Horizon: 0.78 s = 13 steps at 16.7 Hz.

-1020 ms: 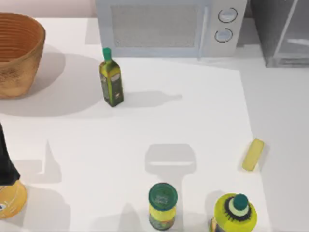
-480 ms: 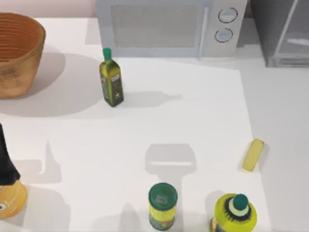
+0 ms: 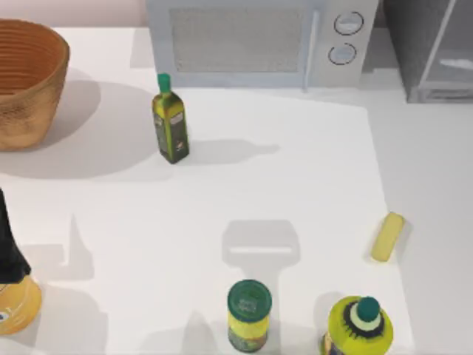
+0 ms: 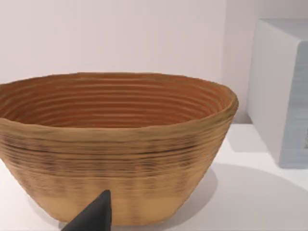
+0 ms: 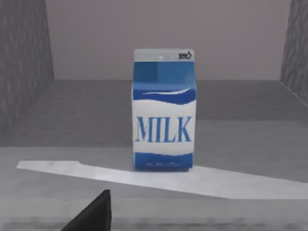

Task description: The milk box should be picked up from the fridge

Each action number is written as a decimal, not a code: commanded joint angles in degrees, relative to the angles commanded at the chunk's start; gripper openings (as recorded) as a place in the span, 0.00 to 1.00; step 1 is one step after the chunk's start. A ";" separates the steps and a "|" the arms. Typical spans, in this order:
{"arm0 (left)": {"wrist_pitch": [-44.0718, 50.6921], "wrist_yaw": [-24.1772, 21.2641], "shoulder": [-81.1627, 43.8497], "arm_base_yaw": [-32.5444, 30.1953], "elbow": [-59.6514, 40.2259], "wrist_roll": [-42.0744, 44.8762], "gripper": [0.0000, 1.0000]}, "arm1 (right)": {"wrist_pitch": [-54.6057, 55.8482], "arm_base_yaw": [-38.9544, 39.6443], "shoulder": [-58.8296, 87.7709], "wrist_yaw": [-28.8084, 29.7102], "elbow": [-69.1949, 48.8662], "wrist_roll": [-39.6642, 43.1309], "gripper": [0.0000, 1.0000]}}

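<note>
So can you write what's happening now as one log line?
right gripper: facing milk box | milk box: upright inside fridge, not held | left gripper: by basket

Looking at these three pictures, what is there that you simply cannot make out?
- Right jaws: the right wrist view shows one dark tip cut by the frame edge, so open or shut is unknown.
- Left jaws: likewise one tip before the basket.
- Milk box: its back is hidden.
- Fridge: cut by the top view's edge.
- Orange bottle: cut by the left edge.
</note>
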State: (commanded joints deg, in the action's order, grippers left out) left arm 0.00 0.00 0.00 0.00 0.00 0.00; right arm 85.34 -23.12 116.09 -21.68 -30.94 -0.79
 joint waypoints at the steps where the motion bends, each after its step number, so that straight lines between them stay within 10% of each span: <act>1: 0.00 0.00 0.00 0.00 0.00 0.00 1.00 | -1.24 1.21 2.17 1.30 -3.38 0.04 1.00; 13: 0.00 0.00 0.00 0.00 0.00 0.00 1.00 | -10.15 9.73 16.82 10.42 -26.93 0.31 1.00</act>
State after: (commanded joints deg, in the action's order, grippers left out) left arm 0.00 0.00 0.00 0.00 0.00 0.00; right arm 75.19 -13.39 132.92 -11.26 -57.86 -0.48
